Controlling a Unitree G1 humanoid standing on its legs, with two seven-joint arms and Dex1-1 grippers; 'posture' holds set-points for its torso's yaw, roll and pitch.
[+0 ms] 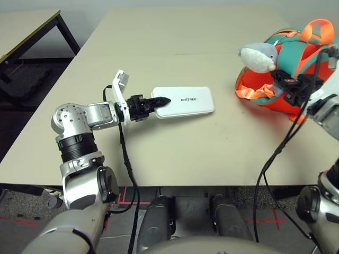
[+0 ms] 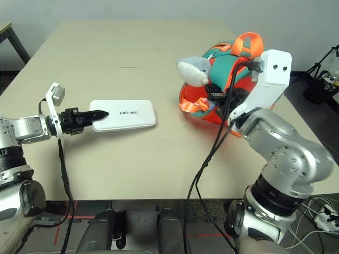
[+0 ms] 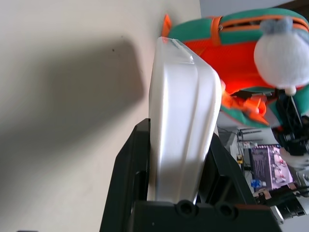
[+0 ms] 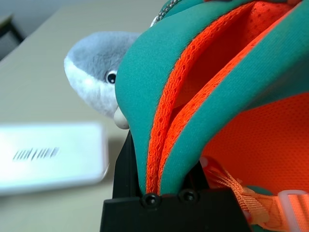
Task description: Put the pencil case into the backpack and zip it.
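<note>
My left gripper (image 1: 159,101) is clamped on the near short end of the pencil case (image 1: 185,101), one black finger above its white shell and one below — my left wrist view shows the case wedged squarely between them. The case is held above the table (image 1: 175,143), well apart from the backpack (image 2: 222,87), on that bag's left as I look at it. My right gripper (image 4: 161,186) is pinched on the backpack's teal, orange-lined edge, holding a fold of it up beside the plush shark (image 2: 193,71) that hangs at the bag's front. I judge this to be the pickup step: the case is gripped and already lifted, and nothing has gone into the bag. Next I would need to carry the case across to the backpack while my right side keeps the mouth held wide — and the flat case should enter end-on. What I cannot make out is how far the opening gapes, where the zipper pull sits, or the bag's far side; my right forearm covers much of it.
</note>
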